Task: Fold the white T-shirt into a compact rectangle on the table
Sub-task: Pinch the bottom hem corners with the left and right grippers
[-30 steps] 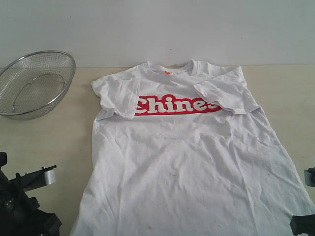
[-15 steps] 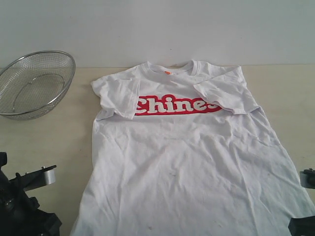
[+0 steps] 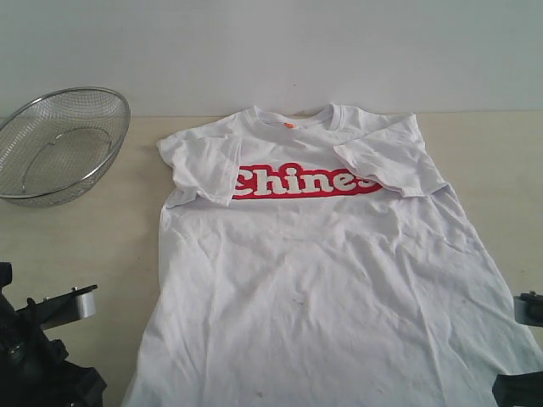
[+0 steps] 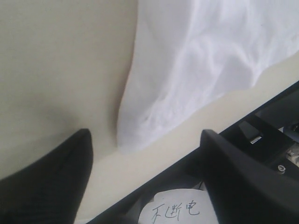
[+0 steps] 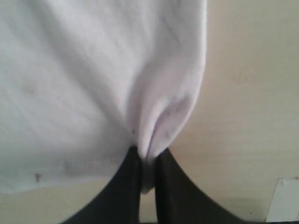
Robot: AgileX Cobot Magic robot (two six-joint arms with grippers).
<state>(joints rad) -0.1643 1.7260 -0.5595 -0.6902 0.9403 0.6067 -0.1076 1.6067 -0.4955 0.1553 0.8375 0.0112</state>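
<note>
Pinching white T-shirt (image 5: 88, 70): right end effector (image 5: 148, 153)

The left gripper (image 4: 145, 135) has broad matte-black fingers (image 4: 56, 182) tapering to blunt tips, and the right gripper (image 5: 148, 156) matches. The left arm (image 3: 34, 360) is black too, with one silver-grey bracket (image 3: 75, 303).
</note>
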